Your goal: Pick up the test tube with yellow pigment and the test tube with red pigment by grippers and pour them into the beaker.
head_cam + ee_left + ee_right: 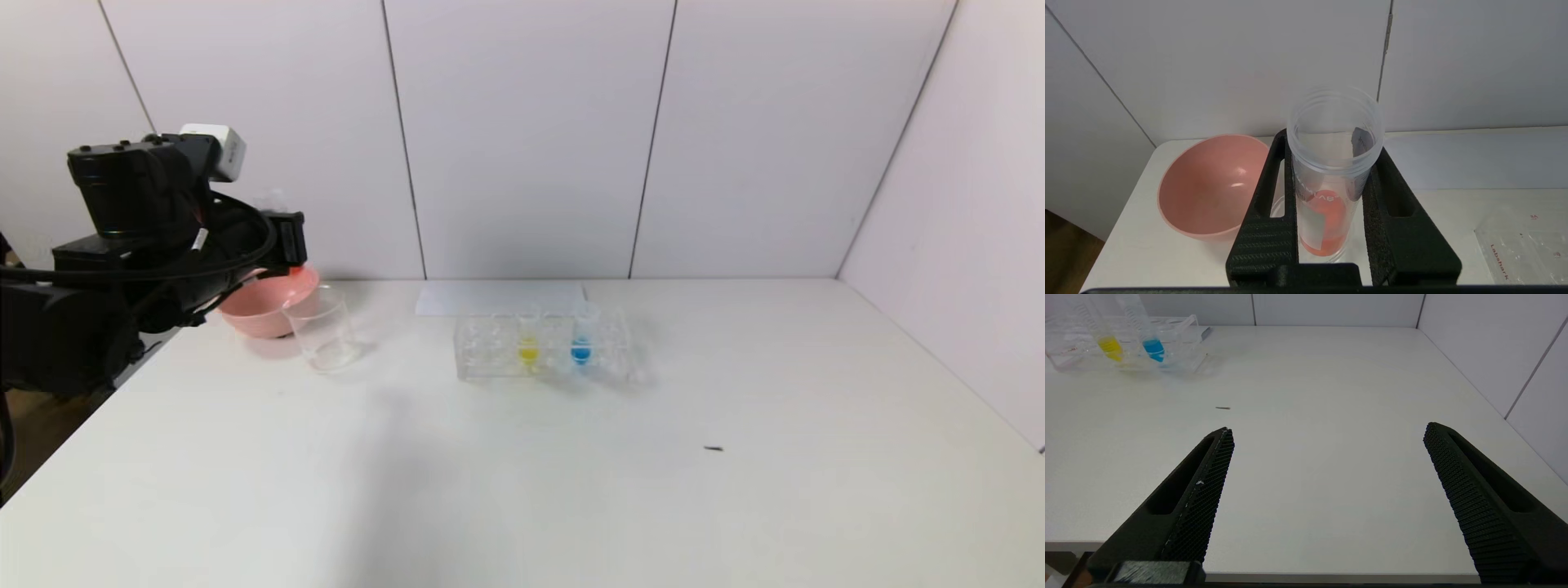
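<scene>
My right gripper idles wide open at the table's near edge. My left gripper clamps the test tube with red pigment above the beaker. Next comes tipping it in; the test tube with yellow pigment waits in the rack.

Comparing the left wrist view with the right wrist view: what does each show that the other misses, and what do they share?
Only the left wrist view: the left tool shut on the test tube with red pigment, held upright with red liquid at its bottom, and the pink bowl beside it.

Only the right wrist view: the right tool, open above the bare table near its front edge, the test tube with yellow pigment, a blue tube and a small dark speck.

Both: the white table and the clear rack.
</scene>
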